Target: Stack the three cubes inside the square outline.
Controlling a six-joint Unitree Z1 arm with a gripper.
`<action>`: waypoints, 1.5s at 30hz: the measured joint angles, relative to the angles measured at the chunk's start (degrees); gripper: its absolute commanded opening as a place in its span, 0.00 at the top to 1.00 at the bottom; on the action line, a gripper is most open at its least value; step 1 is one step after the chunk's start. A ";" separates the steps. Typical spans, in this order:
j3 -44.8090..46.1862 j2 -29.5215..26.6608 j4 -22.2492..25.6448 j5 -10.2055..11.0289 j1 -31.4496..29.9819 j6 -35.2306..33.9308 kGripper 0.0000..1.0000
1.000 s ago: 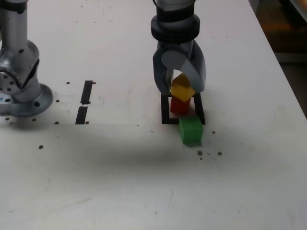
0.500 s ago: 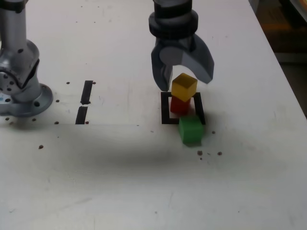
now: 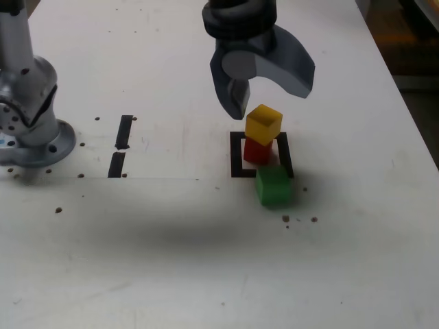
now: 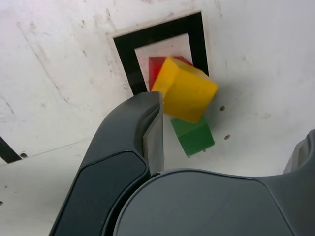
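Inside the black outline (image 3: 236,156), yellow cube (image 3: 263,125) is sitting askew on red cube (image 3: 258,151); green cube (image 3: 274,186) is waiting at the near edge, apparently last to stack. Fingers (image 3: 273,103) are standing open, empty.

Bright, soft light on the white table (image 3: 171,219) here — a blurry grey shadow spreads toward six o'clock in the exterior view, the far corner at two o'clock dim. Wrist view's bright too — colours strong, yellow cube (image 4: 189,91) slightly soft.
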 measured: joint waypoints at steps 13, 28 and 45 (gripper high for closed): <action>-8.07 -1.50 15.48 2.57 -5.97 -5.23 0.00; -6.59 1.96 16.40 -0.77 -9.50 -11.24 0.01; -4.97 6.82 10.04 -3.45 -9.94 -12.50 0.01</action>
